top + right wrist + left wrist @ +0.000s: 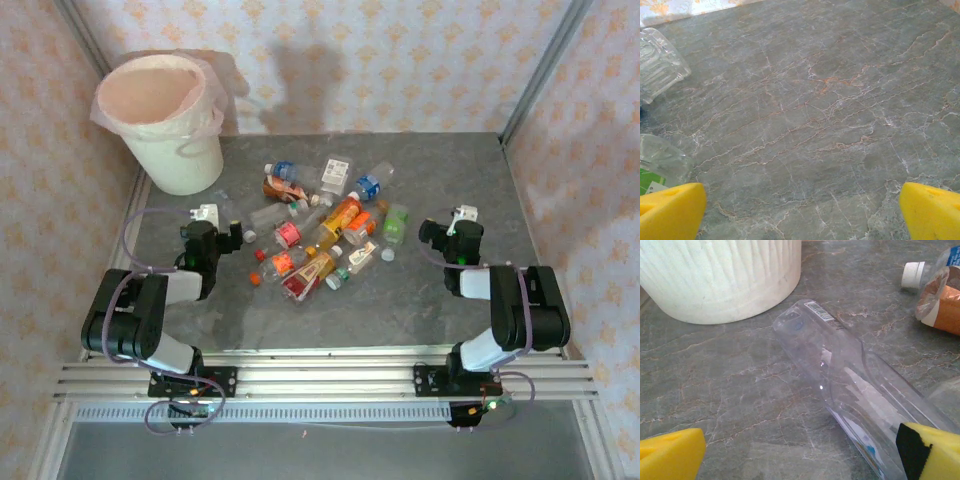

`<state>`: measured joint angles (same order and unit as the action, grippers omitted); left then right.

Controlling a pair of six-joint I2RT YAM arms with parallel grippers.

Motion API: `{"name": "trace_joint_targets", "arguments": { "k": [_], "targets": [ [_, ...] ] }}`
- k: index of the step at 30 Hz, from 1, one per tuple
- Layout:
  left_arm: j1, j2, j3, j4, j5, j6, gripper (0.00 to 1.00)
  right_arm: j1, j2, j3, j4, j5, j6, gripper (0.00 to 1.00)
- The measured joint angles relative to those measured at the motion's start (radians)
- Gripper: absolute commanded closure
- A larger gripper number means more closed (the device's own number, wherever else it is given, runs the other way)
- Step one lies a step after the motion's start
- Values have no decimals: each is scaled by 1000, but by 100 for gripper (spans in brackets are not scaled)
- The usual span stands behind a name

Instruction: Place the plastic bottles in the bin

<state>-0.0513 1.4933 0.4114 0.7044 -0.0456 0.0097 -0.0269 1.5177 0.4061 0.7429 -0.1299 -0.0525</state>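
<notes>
**A:** How many bottles, and where are they?

**B:** About fifteen small clear plastic bottles. They overlap too much for an exact count. They lie in one loose heap in the middle of the grey marbled counter, some crushed, with red, orange, blue, green or white labels.

**A:** And the bin?

**B:** There is one large white round plastic bin with a pale pink bag liner over its rim. It stands upright at the far left corner of the counter, apart from the heap.

**A:** What are the two arms doing?

**B:** The left pincer sits at the heap's left edge, its yellow pads spread wide and pinching nothing. In the left wrist view one clear bottle with a barcode sticker lies on its side. It runs from near the bin's ribbed wall down to the right pad. Two more bottles lie at the upper right, one white-capped bottle and one crushed orange-brown bottle.

**A:** And the right side?

**B:** The right pincer is just right of the heap, also spread wide and holding nothing. Its wrist view has bare counter between the pads and two bottles at the left edge. One is a ribbed clear bottle, the other a green-labelled bottle.
</notes>
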Motion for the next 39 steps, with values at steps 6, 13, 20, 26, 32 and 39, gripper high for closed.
{"name": "trace_joint_targets", "arguments": {
  "k": [6, 13, 20, 26, 32, 39],
  "targets": [
    [0, 0, 0, 0, 0, 0, 0, 0, 0, 0, 0, 0, 0, 1],
    [0, 0, 0, 0, 0, 0, 0, 0, 0, 0, 0, 0, 0, 1],
    [0, 0, 0, 0, 0, 0, 0, 0, 0, 0, 0, 0, 0, 1],
    [0, 0, 0, 0, 0, 0, 0, 0, 0, 0, 0, 0, 0, 1],
    [0, -25, 63, -143, -3, -2, 0, 0, -26, 28, -85, 14, 4, 1],
    [-17, -261, 271, -394, -54, -63, 0, 0, -167, 286, -403, 44, 84, 1]
  ]
}}
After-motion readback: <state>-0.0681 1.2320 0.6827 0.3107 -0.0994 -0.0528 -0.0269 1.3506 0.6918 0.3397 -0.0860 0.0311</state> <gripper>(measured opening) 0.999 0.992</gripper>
